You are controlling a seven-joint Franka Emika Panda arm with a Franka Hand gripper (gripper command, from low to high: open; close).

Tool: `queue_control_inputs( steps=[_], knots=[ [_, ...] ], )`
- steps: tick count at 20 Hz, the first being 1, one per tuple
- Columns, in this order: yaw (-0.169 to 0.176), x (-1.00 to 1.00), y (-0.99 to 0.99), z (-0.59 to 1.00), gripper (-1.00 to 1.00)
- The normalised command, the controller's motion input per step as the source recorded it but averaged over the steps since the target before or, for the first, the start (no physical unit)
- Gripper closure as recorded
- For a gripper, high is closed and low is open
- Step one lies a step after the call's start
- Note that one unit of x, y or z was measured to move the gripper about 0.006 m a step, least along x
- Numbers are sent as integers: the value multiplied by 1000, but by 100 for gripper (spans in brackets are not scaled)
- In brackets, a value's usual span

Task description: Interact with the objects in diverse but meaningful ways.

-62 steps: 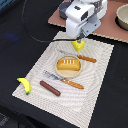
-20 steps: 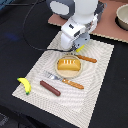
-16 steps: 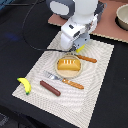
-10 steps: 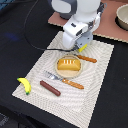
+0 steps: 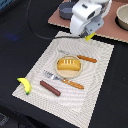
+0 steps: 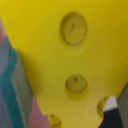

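My gripper [image 5: 89, 33] hangs over the far edge of the striped placemat [image 5: 100, 75], shut on the yellow cheese wedge [image 5: 90, 36], which peeks out below the hand. The holed face of the cheese wedge [image 6: 75, 55] fills the wrist view. On the mat's middle sits the orange-brown bun [image 5: 68, 64] with white stripes. The reddish-brown sausage [image 5: 50, 88] lies near the mat's front edge. The yellow banana [image 5: 24, 85] rests at the mat's corner on the exterior view's left.
An orange-handled fork [image 5: 64, 80] lies in front of the bun and an orange-handled knife [image 5: 86, 59] behind it. A brown board [image 5: 111, 25] at the back carries a dark grey pot [image 5: 67, 9] and a pale bowl [image 5: 122, 17].
The gripper came down on the cheese wedge, closed on it, and has now risen and shifted toward the exterior view's right with the wedge. The other foods have not moved.
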Motion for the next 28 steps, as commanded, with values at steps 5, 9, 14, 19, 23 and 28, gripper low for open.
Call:
queue_control_inputs(
  steps=[5,9,14,19,23,28],
  knots=[
    [16,-970,-233,51,100],
    [-4,-914,-426,-108,100],
    [-46,-919,-464,-331,100],
    [-34,-847,-621,-543,100],
    [-24,-804,-691,-629,100],
    [-21,-786,-686,-694,100]
  ],
)
